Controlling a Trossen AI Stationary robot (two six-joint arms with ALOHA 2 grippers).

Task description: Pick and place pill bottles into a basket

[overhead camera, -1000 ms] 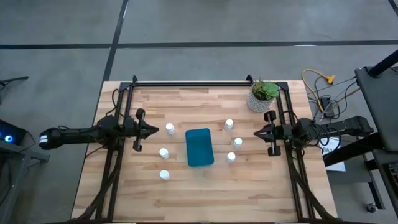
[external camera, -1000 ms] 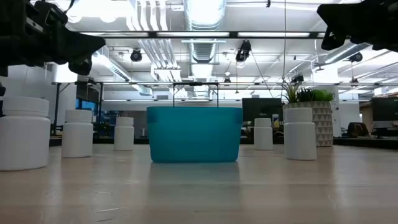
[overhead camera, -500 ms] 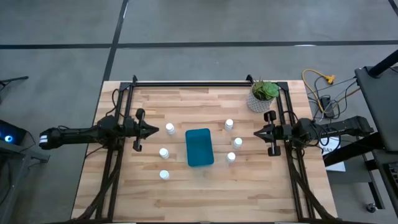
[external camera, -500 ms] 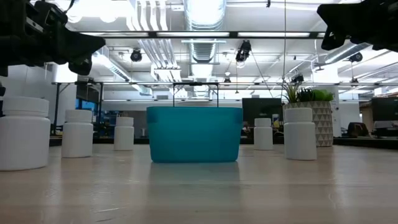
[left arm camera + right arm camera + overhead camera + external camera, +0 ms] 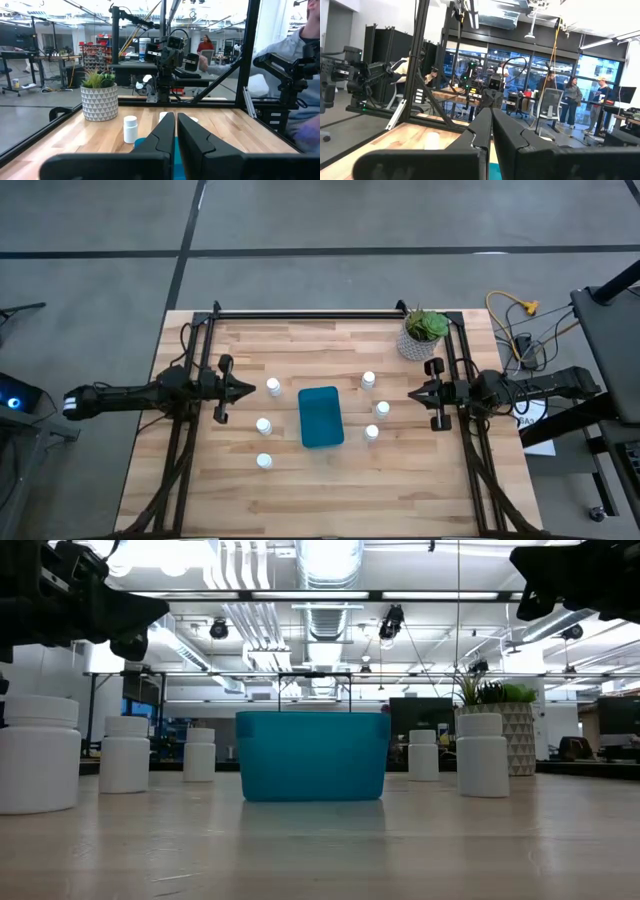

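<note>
Pill bottles (image 5: 273, 387) — all six on the tabletop (image 5: 330, 490), basket (image 5: 320, 417) empty. Both grippers' fingers pressed together, nothing held; you must open one and reach first.

Six upright white pill bottles (image 5: 273, 387) flanking an empty teal basket (image 5: 321, 417), three each side.

Wooden table (image 5: 330, 480) on grey floor. White patterned pot with green plant (image 5: 424, 333) at far right corner. Yellow cable (image 5: 515, 308) beyond right edge. People standing in room (image 5: 572, 102) behind.
</note>
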